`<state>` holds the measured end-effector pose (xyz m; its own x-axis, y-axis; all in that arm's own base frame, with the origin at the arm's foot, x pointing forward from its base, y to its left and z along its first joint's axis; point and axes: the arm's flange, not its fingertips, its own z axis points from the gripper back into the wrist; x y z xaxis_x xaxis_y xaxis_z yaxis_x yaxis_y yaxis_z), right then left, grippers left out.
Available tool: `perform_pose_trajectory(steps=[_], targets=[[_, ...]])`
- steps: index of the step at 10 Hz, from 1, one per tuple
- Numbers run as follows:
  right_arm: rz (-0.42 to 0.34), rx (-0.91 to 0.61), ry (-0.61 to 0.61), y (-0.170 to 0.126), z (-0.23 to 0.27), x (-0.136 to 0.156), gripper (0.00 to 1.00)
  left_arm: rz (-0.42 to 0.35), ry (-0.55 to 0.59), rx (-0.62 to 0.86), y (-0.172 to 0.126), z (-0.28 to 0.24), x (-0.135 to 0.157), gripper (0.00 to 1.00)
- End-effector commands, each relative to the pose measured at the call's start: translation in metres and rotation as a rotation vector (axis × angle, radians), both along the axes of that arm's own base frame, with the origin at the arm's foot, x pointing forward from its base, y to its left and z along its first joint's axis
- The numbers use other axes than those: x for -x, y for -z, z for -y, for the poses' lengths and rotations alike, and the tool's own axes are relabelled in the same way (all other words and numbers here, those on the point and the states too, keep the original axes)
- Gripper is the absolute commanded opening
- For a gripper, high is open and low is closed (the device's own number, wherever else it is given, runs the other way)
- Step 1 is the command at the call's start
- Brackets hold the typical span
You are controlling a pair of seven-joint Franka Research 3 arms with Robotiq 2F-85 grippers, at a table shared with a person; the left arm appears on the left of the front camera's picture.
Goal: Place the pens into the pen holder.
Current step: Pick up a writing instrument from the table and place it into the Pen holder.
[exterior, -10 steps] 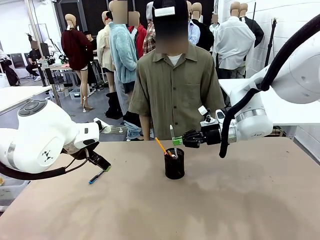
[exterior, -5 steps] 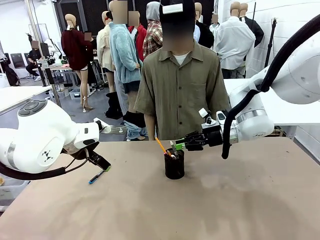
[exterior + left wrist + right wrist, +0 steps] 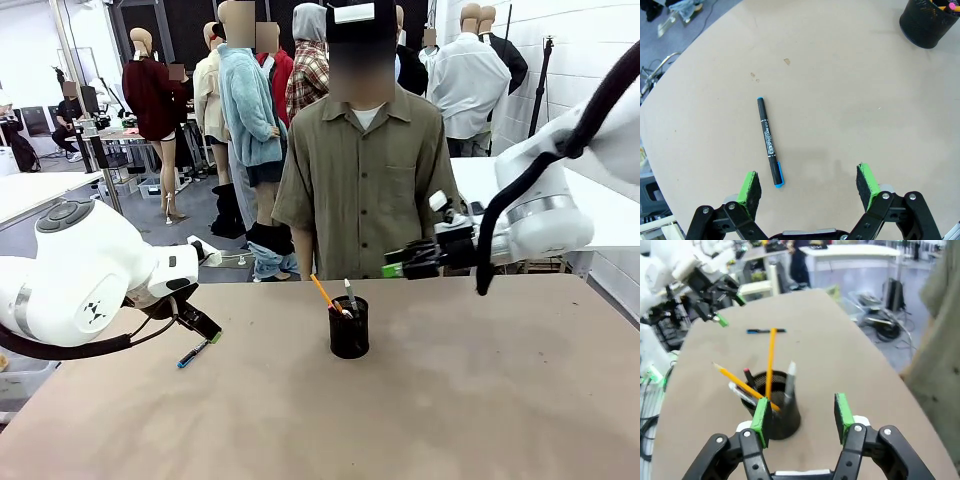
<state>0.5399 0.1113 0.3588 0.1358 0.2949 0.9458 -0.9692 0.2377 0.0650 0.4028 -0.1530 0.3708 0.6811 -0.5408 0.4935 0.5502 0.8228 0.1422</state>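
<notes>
Currently, pens: one dark blue marker [image 3: 769, 142] lying loose at left; two orange pencils [image 3: 771, 355] and a grey pen [image 3: 789, 382] in the holder.
Pen holder [image 3: 349, 327]: one, black mesh, mid-table.
Left gripper [image 3: 810, 182]: fingers wide apart, empty, over the marker.
Right gripper [image 3: 802, 412]: fingers apart, empty, beyond the holder.
Table [image 3: 480, 400]: tan, matte.
Room: a person [image 3: 365, 170] stands at the far edge.

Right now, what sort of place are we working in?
Probably a robotics lab or workshop hall: a bare work table with a pen holder on it, a person standing across it, and more white tables behind.
</notes>
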Motion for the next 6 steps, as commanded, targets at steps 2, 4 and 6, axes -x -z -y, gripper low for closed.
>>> perform_pose_trajectory(steps=[2, 4, 6], targets=[[-0.097, 0.179, 0.241, -0.039, 0.041, 0.037, 0.64, 0.001, -0.003, 0.004, 0.0, -0.002, 0.0, 1.0], [-0.247, 0.307, 0.372, -0.054, 0.068, 0.051, 0.64, 0.001, -0.003, 0.004, 0.0, -0.002, 0.0, 1.0], [-0.342, 0.406, 0.445, -0.07, 0.079, 0.054, 0.64, 0.001, -0.003, 0.004, 0.0, -0.002, 0.0, 1.0]])
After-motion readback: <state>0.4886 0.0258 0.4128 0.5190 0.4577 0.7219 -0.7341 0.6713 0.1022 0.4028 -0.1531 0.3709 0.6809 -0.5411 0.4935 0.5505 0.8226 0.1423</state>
